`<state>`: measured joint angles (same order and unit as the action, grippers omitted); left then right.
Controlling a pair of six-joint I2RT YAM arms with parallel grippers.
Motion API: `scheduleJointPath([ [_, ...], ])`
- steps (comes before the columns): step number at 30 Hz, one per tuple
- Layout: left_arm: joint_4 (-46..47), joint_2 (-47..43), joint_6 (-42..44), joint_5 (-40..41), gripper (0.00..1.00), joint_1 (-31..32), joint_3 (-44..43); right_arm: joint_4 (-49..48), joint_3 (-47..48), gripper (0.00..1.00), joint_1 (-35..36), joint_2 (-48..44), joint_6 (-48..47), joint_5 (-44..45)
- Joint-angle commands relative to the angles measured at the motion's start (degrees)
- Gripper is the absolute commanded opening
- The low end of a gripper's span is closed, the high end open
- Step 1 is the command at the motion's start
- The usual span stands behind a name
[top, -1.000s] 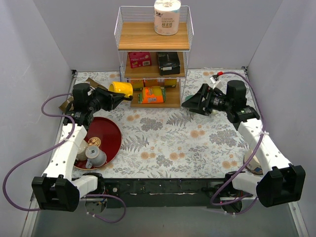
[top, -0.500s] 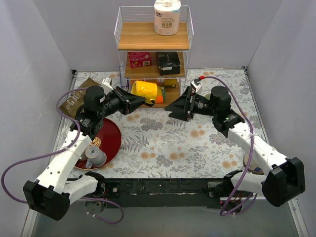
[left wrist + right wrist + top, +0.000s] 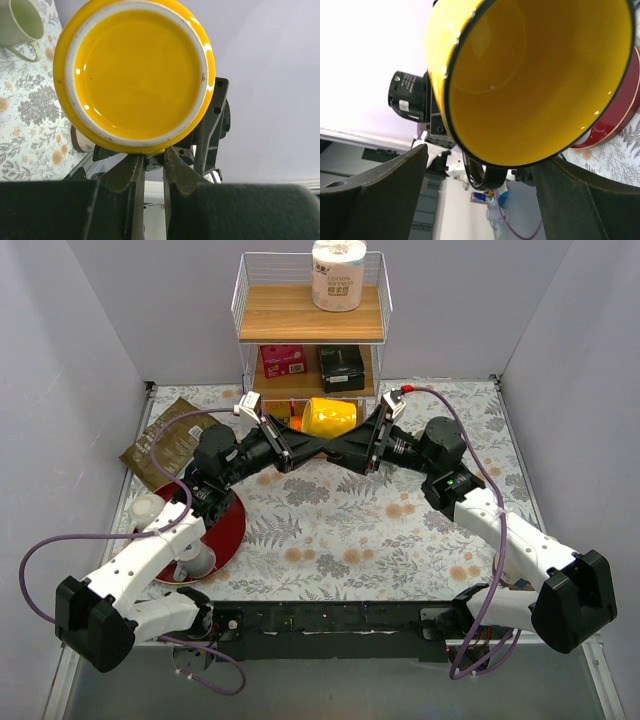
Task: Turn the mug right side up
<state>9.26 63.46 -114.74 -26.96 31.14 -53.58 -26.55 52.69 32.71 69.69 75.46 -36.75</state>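
Mug [image 3: 330, 417]: glossy yellow ceramic, held off the floral surface [image 3: 350, 540] at upper centre of the top view, long axis horizontal. Base faces my left pincer [image 3: 154, 159], pinching what appears to be the dark handle [image 3: 479, 176]. Mouth faces my right pincer [image 3: 480, 157], spread either side, equally near.

mug [image 3: 330, 417]: glossy yellow, thin black rim, dark handle [image 3: 482, 175]. raised off the table, on its side; white-ringed base [image 3: 137, 72] faces left, open mouth faces right.
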Motion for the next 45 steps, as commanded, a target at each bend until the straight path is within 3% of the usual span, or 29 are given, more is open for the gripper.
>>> scheduleJointPath([
  [1,11.83,-0.79,-1.89,1.03,0.00,1.56,-0.39,-6.93,-1.35,0.85,0.16,-1.31,2.32,3.70],
  [9,14.91,-3.16,-2.77,4.19,0.00,1.91,2.78,-8.96,-4.34,0.62,0.07,-3.68,3.64,8.54],
  [17,19.39,-4.66,-2.42,5.25,0.00,2.53,6.82,-15.20,-7.95,0.52,0.07,-4.04,8.82,10.56],
  [23,22.73,-3.09,-1.81,4.55,0.00,3.67,7.09,-19.15,-9.00,0.37,0.07,-2.54,11.81,10.38],
  [27,22.73,-2.29,-1.71,5.25,0.00,4.55,7.35,-18.99,-8.83,0.01,-0.01,-1.93,12.08,10.03],
  [32,22.30,-0.80,-2.25,5.78,0.00,4.72,7.09,-16.70,-8.57,0.01,0.07,-2.80,9.36,10.91],
  [35,19.05,-0.79,-1.54,6.39,0.13,4.72,6.65,-14.59,-8.22,0.01,0.16,-3.68,7.78,11.70],
  [41,10.88,-1.41,1.09,8.33,0.51,4.81,5.68,-10.46,-8.48,0.01,-0.10,-5.44,5.58,13.81],
  [45,6.14,-1.32,2.06,9.20,0.67,4.72,5.33,-7.31,-9.53,0.01,-0.98,-6.76,4.87,14.34],
])
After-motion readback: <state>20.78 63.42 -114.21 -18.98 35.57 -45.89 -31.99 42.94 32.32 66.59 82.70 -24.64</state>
